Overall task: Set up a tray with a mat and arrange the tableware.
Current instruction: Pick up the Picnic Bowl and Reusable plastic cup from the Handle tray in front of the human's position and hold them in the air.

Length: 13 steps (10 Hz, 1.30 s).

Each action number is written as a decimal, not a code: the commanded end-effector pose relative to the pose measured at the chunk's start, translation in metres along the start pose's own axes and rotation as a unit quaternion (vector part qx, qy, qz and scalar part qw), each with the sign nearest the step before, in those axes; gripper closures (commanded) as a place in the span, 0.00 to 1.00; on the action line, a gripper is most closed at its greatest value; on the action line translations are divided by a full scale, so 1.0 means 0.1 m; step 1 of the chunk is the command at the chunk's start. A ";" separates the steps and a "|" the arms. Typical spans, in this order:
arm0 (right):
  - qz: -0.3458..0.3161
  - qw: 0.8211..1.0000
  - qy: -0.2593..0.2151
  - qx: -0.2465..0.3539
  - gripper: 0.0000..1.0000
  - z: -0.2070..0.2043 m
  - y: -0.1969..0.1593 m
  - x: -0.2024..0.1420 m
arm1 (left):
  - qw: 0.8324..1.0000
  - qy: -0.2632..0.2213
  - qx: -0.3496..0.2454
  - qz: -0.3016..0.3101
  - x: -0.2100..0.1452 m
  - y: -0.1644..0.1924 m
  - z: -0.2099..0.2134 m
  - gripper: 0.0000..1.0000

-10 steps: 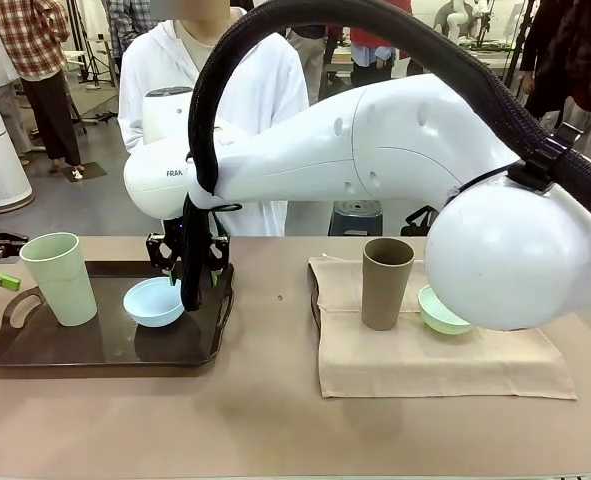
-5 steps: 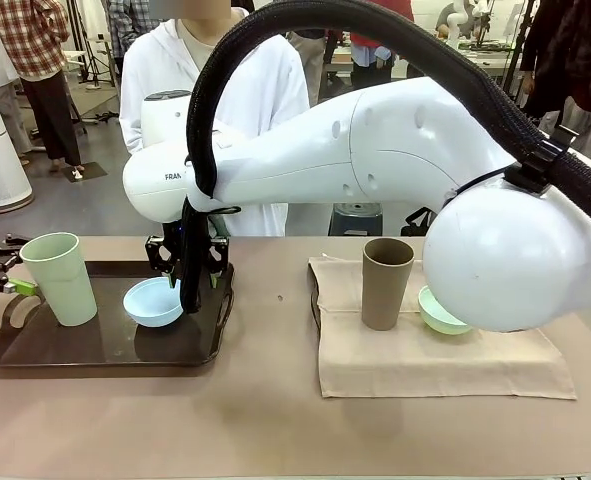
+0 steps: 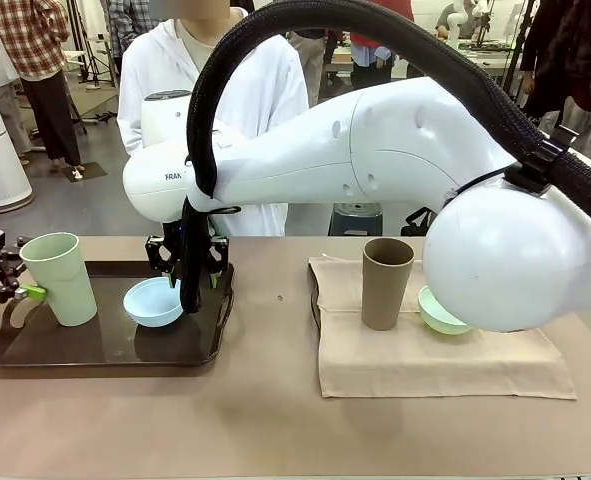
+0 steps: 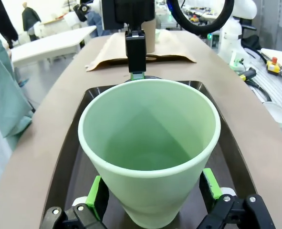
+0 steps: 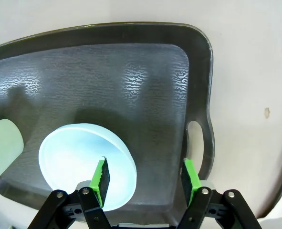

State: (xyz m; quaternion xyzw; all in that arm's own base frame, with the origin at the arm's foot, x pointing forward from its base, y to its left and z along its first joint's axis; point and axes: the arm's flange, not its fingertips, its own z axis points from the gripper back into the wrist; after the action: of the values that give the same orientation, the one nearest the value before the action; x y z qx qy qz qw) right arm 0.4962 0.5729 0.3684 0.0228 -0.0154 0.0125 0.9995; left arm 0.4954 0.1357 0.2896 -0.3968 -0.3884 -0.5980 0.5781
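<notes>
The right arm point(image 3: 375, 150) is glossy white with rounded housings, grey "FRA" lettering point(image 3: 175, 174) near its wrist, and a black corrugated cable hose point(image 3: 305, 18) strapped along it. The right gripper point(image 5: 145, 172) and left gripper point(image 4: 154, 190) are black, with green pads point(image 5: 101, 174) and silver screws point(image 5: 58, 194).

The right arm point(image 3: 395, 150) is stretched in from the right edge across the middle of the frame and bent straight down at centre left. The right claw point(image 3: 187, 268) is pointed downward, its jaws held apart with the green pads point(image 5: 101, 175) spread wide. The left claw point(image 3: 5, 275) is held level at the far left edge, with its jaws likewise parted.
</notes>
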 end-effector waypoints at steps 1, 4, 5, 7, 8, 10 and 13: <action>0.016 1.000 0.011 0.007 0.22 -0.05 0.04 0.01 | 1.000 -0.012 -0.008 -0.019 -0.05 0.01 -0.07 0.00; 0.014 1.000 0.015 0.007 0.22 -0.16 0.14 0.00 | 0.999 -0.016 -0.016 -0.022 -0.12 0.04 -0.13 0.00; 0.010 1.000 0.013 0.005 0.22 -0.19 0.18 0.01 | 1.000 -0.017 -0.016 -0.021 -0.14 0.06 -0.14 0.00; 0.008 1.000 0.008 0.002 0.22 -0.23 0.23 0.01 | 0.999 -0.023 -0.015 -0.024 -0.16 0.08 -0.17 0.00; 0.010 1.000 0.001 0.003 0.22 -0.24 0.25 0.01 | 0.999 -0.027 -0.015 -0.024 -0.17 0.09 -0.19 0.00; 0.010 1.000 -0.009 0.006 0.22 -0.25 0.29 0.02 | 0.999 -0.031 -0.016 -0.024 -0.18 0.11 -0.21 0.00; 0.021 0.999 -0.021 0.016 0.22 -0.26 0.29 0.02 | 0.999 -0.033 -0.017 -0.021 -0.21 0.13 -0.25 0.00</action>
State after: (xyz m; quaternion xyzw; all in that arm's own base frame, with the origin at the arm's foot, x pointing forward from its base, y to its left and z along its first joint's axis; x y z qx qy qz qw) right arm 0.4922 0.5949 0.3441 0.0386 -0.0146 0.0298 0.9987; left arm 0.5029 0.1206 0.2636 -0.4176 -0.3891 -0.6031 0.5573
